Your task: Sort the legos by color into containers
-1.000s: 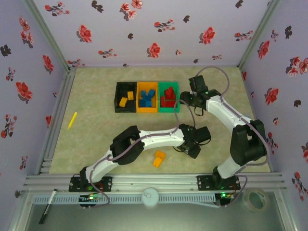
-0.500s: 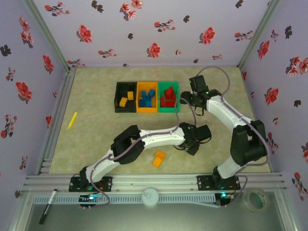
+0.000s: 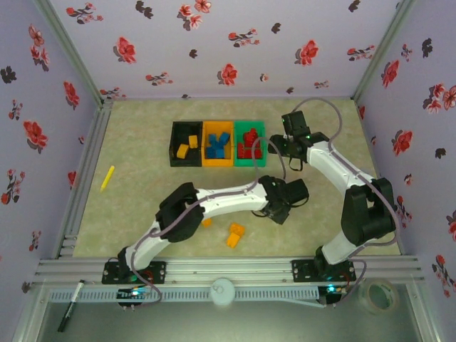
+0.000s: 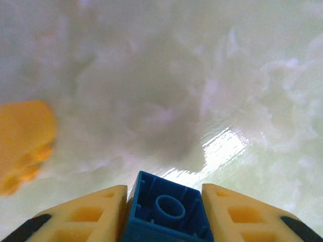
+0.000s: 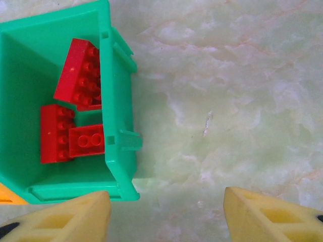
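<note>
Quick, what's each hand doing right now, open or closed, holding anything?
Left hand: closed on a blue lego.
Right hand: open, holding nothing.

Three bins (image 3: 204, 142) in the row: one black, one orange, one green. Several red bricks (image 5: 78, 75) showed in the green, two yellow bricks (image 3: 182, 151) in the black. The blue pile (image 3: 217, 146) in the orange was too jumbled to count. One more blue brick (image 4: 164, 212) sat apart. Three orange bricks (image 3: 234, 235) lay loose on the surface (image 3: 142, 206). One yellow stick (image 3: 107, 178).
</note>
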`<control>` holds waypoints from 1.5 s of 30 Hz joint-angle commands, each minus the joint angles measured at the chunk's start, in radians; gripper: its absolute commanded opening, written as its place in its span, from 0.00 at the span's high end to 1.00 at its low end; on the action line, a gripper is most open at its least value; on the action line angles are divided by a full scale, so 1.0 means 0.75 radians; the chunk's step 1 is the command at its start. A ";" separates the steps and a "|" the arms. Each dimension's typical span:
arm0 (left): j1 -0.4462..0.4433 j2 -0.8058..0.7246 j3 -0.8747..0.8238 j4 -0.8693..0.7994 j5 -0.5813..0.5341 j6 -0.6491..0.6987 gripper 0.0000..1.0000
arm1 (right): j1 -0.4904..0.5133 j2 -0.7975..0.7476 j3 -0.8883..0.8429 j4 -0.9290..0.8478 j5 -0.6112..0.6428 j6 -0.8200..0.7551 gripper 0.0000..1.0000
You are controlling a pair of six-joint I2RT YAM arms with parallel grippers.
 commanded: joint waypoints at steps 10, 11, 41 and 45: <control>0.228 -0.332 -0.182 -0.001 -0.153 0.105 0.66 | -0.080 -0.055 -0.071 0.004 0.003 -0.014 0.39; 0.257 -0.345 -0.193 -0.001 -0.164 0.111 0.67 | -0.081 -0.060 -0.077 0.003 0.003 -0.014 0.39; 0.861 0.208 0.586 -0.134 -0.197 0.385 0.65 | -0.076 -0.233 -0.216 -0.047 -0.026 0.008 0.39; 0.879 0.239 0.654 -0.160 -0.204 0.380 0.56 | -0.066 -0.237 -0.222 -0.051 -0.024 0.007 0.40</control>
